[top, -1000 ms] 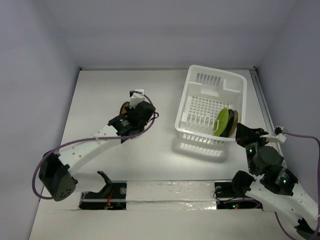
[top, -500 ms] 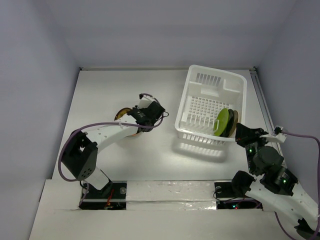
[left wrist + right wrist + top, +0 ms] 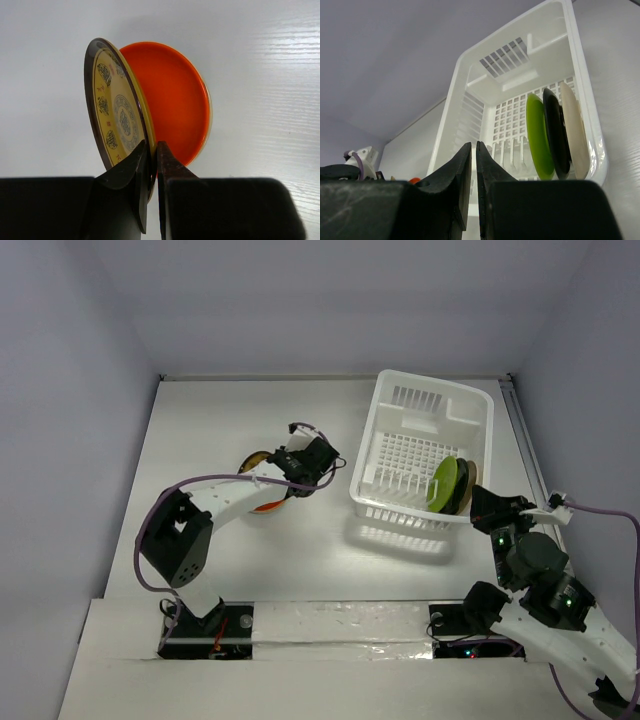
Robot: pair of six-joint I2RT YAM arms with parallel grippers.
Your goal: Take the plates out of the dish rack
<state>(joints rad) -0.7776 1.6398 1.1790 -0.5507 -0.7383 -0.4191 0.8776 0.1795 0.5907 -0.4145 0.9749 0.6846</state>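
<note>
Orange plate [image 3: 182, 100] half behind yellow plate [image 3: 117, 117]

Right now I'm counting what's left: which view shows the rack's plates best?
Right wrist: three plates stand side by side in the rack, green, dark, beige. Top view bunches them; left wrist misses them.

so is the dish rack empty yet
Not empty. The dish rack holds three plates on edge: lime green plate, dark plate, beige plate.

Right gripper [image 3: 473, 148] low in the foreground, jaws almost together with nothing between, white dish rack [image 3: 580, 75] beyond it, three plates upright at its near right side, lime green plate [image 3: 539, 137] leftmost, dark plate [image 3: 555, 135] in the middle, beige plate [image 3: 573, 130] rightmost
</note>
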